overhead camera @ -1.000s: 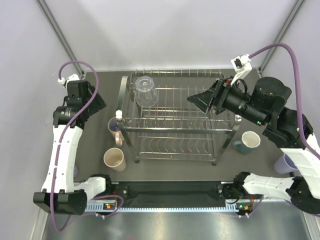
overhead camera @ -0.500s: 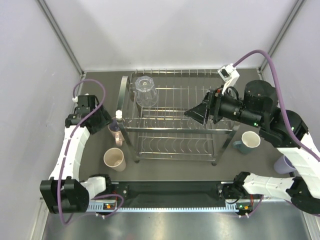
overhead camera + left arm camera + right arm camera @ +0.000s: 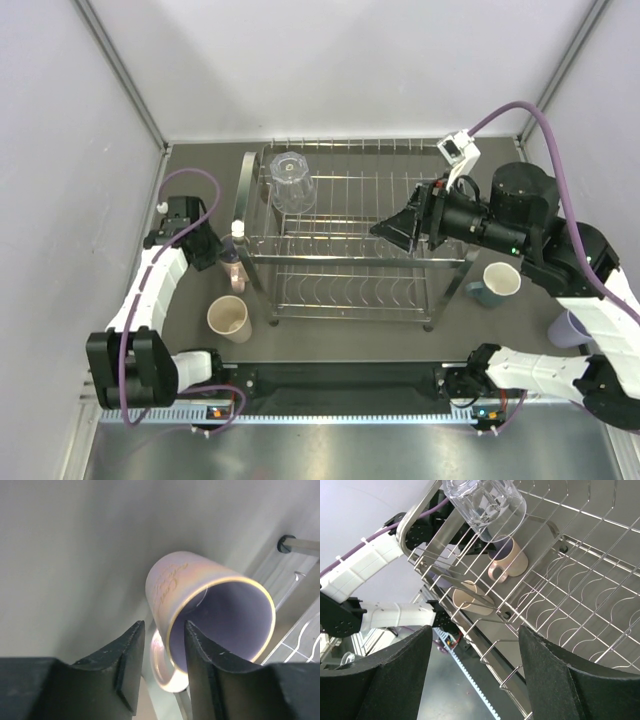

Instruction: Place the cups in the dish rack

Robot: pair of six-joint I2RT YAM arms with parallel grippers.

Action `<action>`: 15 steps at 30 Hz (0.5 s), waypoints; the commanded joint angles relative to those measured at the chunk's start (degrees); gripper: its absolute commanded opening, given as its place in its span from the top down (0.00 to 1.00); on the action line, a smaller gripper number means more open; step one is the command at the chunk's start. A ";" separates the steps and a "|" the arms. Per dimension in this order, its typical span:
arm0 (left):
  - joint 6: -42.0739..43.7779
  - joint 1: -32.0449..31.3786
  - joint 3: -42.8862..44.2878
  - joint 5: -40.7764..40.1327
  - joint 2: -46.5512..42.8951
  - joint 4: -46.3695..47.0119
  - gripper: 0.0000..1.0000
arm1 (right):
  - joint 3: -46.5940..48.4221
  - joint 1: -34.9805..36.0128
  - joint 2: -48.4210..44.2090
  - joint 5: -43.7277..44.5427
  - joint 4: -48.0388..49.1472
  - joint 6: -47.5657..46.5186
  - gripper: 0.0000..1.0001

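Pale walls stand around the dark desk (image 3: pixel 340 335), and the chrome dish rack (image 3: pixel 350 262) fills its middle. Near the desk's right edge a lavender tumbler (image 3: pixel 572 326) is half hidden behind the right arm. The pink mug (image 3: pixel 232 268), on the desk beside the rack's left side, is partly covered by the left end effector (image 3: pixel 212 252). This mug has a handle and a violet inside. A clear glass (image 3: pixel 292 182) sits upside down at the upper tier's far left corner. A beige tumbler (image 3: pixel 229 319) and a teal mug (image 3: pixel 497 282) stand on the desk. The left fingers (image 3: pixel 132 650) are partly apart across the mug's rim; whether they press it I cannot tell. The right end effector (image 3: pixel 400 225) is wide apart above the upper tier, holding nothing.
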 commanded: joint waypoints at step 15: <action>0.24 0.18 1.93 -0.94 3.43 2.40 1.00 | 1.08 0.75 -3.23 3.81 -2.73 1.16 0.31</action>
